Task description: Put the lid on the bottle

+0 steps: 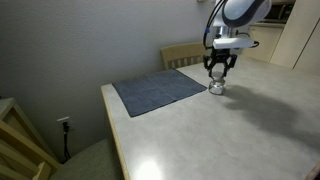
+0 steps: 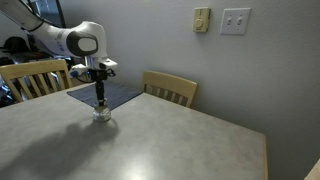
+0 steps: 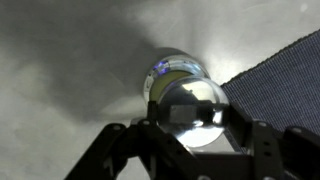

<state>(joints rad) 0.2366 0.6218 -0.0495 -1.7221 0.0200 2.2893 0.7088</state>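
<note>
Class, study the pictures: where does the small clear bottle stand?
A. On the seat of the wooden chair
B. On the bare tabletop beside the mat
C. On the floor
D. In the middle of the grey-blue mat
B: in both exterior views the bottle stands on the bare table just off the mat, and the wrist view shows the fingers flanking the lid above it.

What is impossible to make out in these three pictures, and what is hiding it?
- The lid: not recognisable in either exterior view; in both exterior views the gripper hangs over the tiny bottle.
- Bottle top, wrist view: the shiny lid between the fingers hides part of it.
- Finger contact with the bottle: blurred, wrist view.
- The mat: cut off by the wrist view's right edge.
</note>
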